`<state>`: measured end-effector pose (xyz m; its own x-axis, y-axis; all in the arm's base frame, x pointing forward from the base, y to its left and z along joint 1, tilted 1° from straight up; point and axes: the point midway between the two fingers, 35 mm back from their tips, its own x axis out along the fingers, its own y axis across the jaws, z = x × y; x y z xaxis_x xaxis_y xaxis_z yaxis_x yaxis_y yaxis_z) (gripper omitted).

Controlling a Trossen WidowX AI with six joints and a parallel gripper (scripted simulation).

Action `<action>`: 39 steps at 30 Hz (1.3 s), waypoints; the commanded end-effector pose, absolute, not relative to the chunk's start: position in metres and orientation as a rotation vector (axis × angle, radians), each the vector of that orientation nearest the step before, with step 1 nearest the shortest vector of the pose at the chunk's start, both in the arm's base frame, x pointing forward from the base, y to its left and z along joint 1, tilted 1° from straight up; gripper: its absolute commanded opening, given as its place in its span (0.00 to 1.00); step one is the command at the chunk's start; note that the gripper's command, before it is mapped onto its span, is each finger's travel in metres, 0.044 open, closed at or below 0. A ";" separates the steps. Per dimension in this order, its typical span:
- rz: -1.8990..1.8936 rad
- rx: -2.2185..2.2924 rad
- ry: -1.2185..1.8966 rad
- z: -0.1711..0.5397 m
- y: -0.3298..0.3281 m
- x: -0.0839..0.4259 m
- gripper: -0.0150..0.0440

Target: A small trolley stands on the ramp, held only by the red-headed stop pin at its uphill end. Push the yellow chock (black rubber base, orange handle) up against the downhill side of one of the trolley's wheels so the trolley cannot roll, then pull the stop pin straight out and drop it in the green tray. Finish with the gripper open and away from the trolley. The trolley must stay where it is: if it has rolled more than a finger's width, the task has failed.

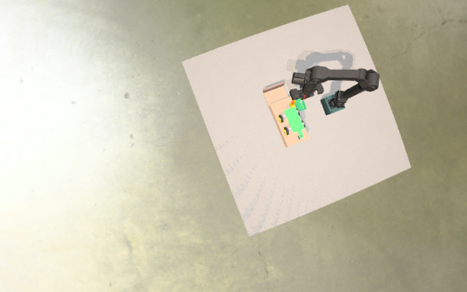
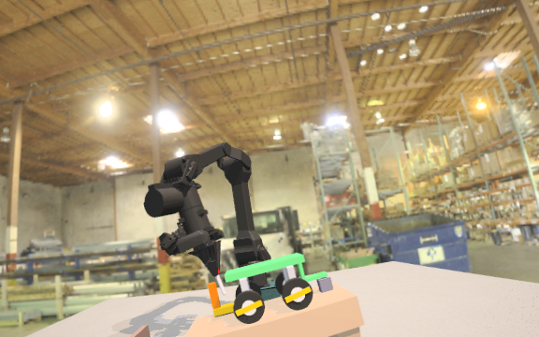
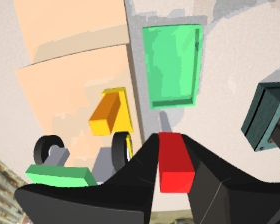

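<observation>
My gripper (image 1: 304,97) (image 2: 218,271) (image 3: 167,139) is shut on the red-headed stop pin (image 1: 305,96) (image 2: 221,285) (image 3: 176,180), its pale shaft pointing down. It is in the air on the downhill side of the trolley, near the green tray (image 1: 301,105) (image 3: 172,65). The green trolley (image 1: 294,119) (image 2: 265,268) (image 3: 61,175) stands on the ramp (image 1: 276,96) (image 2: 344,306) (image 3: 66,100). The yellow chock (image 2: 223,309) (image 3: 123,112) with its orange handle sits against the downhill side of the tray-side lower wheel, as far as the views show. Its black rubber is not visible.
A grey block (image 2: 325,284) stands at the ramp's uphill end. A brown end board (image 1: 275,86) (image 2: 142,331) crosses the ramp's low end. The dark teal arm base (image 1: 327,107) (image 3: 263,117) stands beyond the tray, away from the ramp.
</observation>
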<state>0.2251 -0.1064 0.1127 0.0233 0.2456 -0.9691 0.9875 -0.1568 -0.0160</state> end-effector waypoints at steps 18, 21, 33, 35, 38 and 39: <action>-1.726 1.876 0.820 0.114 -0.102 0.224 0.25; -1.796 1.921 0.735 0.114 -0.101 0.224 0.25; -2.040 2.095 0.351 0.114 -0.099 0.225 0.25; -2.074 2.122 0.279 0.115 -0.098 0.225 0.25; -2.121 2.163 0.168 0.115 -0.098 0.225 0.25; -2.135 2.176 0.130 0.115 -0.098 0.225 0.25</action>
